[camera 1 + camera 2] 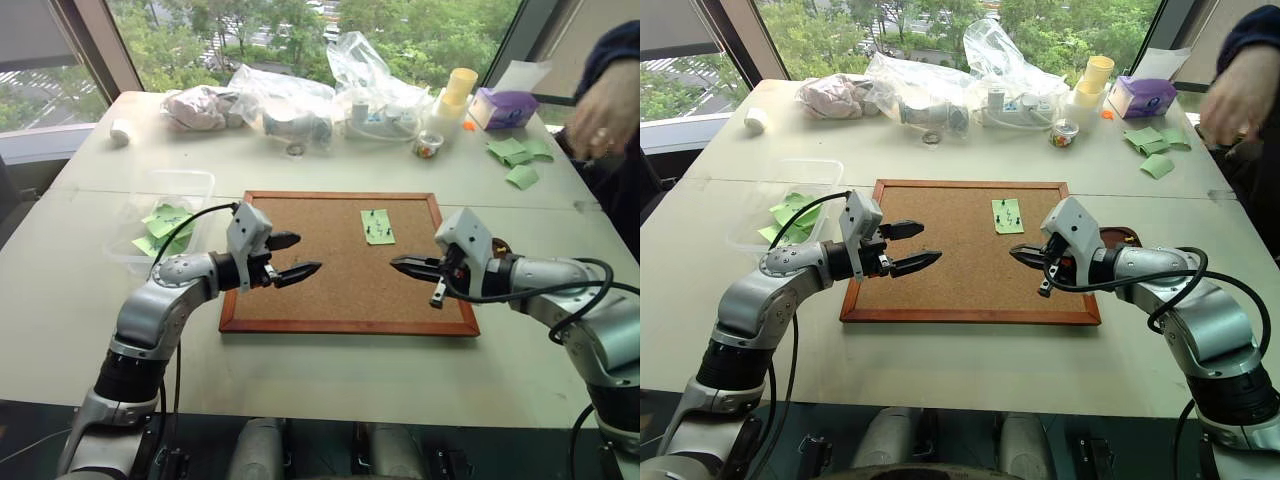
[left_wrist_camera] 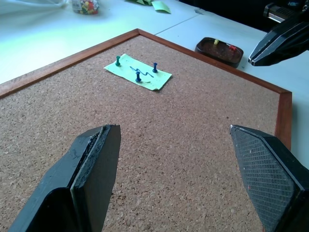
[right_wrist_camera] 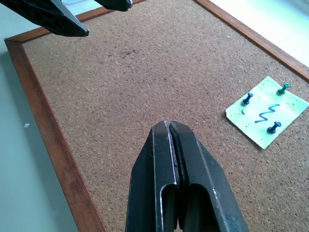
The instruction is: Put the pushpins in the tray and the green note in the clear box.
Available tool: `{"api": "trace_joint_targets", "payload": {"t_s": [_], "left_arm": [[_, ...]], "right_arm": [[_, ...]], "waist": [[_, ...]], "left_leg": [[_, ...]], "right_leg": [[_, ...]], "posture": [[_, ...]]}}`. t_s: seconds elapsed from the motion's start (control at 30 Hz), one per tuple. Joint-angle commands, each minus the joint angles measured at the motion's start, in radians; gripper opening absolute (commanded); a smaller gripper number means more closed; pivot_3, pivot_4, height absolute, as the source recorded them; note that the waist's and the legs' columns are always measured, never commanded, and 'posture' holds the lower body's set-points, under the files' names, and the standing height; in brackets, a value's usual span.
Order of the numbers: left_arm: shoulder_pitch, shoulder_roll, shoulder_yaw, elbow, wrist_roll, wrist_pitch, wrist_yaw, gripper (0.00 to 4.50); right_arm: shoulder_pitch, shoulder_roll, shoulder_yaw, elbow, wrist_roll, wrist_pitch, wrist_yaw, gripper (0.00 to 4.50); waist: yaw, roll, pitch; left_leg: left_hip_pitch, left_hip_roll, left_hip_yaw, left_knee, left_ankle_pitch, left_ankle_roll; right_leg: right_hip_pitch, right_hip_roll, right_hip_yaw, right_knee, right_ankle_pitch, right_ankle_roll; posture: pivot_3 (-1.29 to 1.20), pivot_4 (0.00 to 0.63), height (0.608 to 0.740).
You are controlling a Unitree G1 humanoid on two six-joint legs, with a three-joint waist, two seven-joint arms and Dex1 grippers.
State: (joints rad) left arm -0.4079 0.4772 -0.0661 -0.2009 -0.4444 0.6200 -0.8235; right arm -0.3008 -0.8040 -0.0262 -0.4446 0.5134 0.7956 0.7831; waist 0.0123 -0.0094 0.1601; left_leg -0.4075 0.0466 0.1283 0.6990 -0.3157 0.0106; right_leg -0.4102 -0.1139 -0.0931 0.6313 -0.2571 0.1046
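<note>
The green note point(image 1: 377, 226) lies flat on the cork board point(image 1: 300, 285), toward its far right part, held there by three pushpins point(image 2: 138, 76): two dark blue and one green, all standing upright in the paper. A blue squiggle is drawn on the note between the pins.

Your tray point(image 2: 219, 50), the small dark oval dish, sits on the table point(image 1: 330, 370) just off the board's right edge, behind the right forearm in the head views. It holds a few small coloured bits, one yellow and one red; what they are you cannot tell.

The clear box point(image 1: 190, 182) stands on the table just beside the board's left edge, with several green notes already inside.

Your left gripper point(image 1: 292, 257) hovers over the left part of the board, fingers spread wide and nothing between them, pointing toward the right. Your right gripper point(image 1: 402, 263) hovers over the right part of the board, near the note's near side, fingers pressed together and carrying nothing, pointing toward the left. The two tips face each other, well apart.

Farther back: loose green notes point(image 1: 520, 158) at the table's far right, clear plastic bags point(image 1: 300, 100), a small cup of coloured bits point(image 1: 428, 145), a purple box point(image 1: 503, 106). A person's hand point(image 1: 603, 110) hangs over the far right corner.
</note>
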Motion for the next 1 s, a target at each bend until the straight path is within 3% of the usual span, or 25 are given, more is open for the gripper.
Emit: {"api": "trace_joint_targets", "payload": {"t_s": [0.03,0.57,0.93,1.0], "left_arm": [[-0.016,0.006,0.001,-0.024,-0.005,-0.02,-0.01,3.96],[-0.027,-0.008,0.004,0.0,0.003,-0.036,-0.005,3.96],[-0.033,-0.053,-0.03,0.051,0.071,-0.142,0.017,3.96],[-0.037,-0.065,-0.043,0.069,0.087,-0.17,0.02,3.48]], "right_arm": [[-0.013,-0.011,-0.021,-0.012,-0.004,-0.021,0.004,0.0],[-0.023,0.009,-0.014,0.022,-0.029,-0.038,-0.018,0.0],[-0.087,0.055,0.01,0.117,-0.088,-0.082,-0.052,0.0],[-0.114,0.068,0.029,0.151,-0.107,-0.091,-0.057,0.0]], "waist": [[0.0,0.0,0.0],[0.0,0.0,0.0],[-0.001,0.0,0.0],[-0.001,0.0,0.0]], "left_leg": [[0.0,0.0,0.0,0.0,0.0,0.0],[0.0,0.0,0.0,0.0,0.0,0.0],[0.0,0.0,0.002,0.0,0.0,0.0],[0.0,0.0,0.002,0.0,0.0,0.0]], "right_leg": [[0.0,0.0,0.0,0.0,0.0,0.0],[0.0,0.0,0.0,0.0,0.0,0.0],[0.0,0.0,0.0,0.0,0.0,0.0],[0.0,0.0,0.0,0.0,0.0,0.0]], "posture": [[0.0,0.15,0.74],[0.0,0.15,0.74],[0.0,0.15,0.74],[0.0,0.15,0.74]]}}
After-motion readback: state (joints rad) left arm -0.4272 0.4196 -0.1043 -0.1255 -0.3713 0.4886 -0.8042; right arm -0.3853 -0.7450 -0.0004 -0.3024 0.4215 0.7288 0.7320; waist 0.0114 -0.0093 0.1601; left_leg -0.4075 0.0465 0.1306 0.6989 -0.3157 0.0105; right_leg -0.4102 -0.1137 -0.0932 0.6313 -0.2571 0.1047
